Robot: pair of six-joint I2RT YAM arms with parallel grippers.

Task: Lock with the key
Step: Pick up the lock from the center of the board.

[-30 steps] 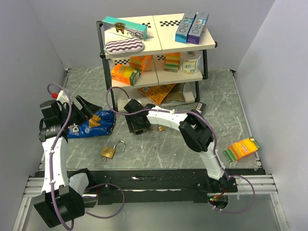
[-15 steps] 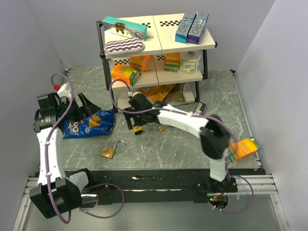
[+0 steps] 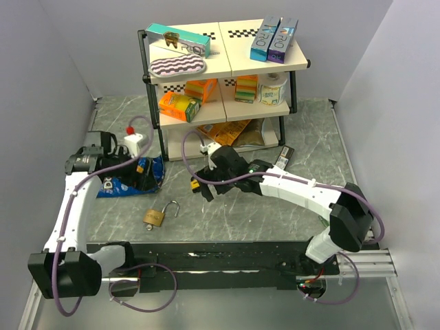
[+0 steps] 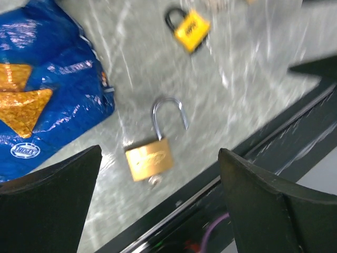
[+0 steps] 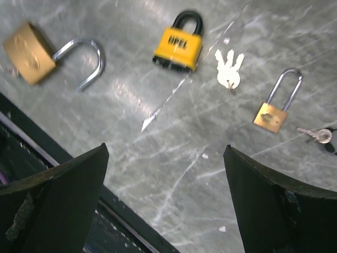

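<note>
Since its shackle stands swung out of the body, the big brass padlock [image 4: 149, 159] looks like the one to lock. It lies flat by the near edge of the tabletop [image 3: 309, 137], left of centre, close to the blue chip bag [image 4: 47, 95] but not touching it. A small metal bit shows at its base, poss. a key, but too blurred to tell.

The left gripper [image 4: 160, 152] hangs right above it w/ fingers spread wide and nothing btwn them, prob. placed there to pin or grip the body.

The right gripper [image 5: 166, 149] hovers mid-table, fingers likewise wide apart and empty. Below it lie a yellow padlock [image 5: 179, 45], a bunch of silver keys [image 5: 229, 71] just beside that, and a small brass padlock [image 5: 274, 108] further right. That spot suits a reach for the keys, though I can't tell which key fits.

Nothing is held yet, so the lock remains undone.
</note>
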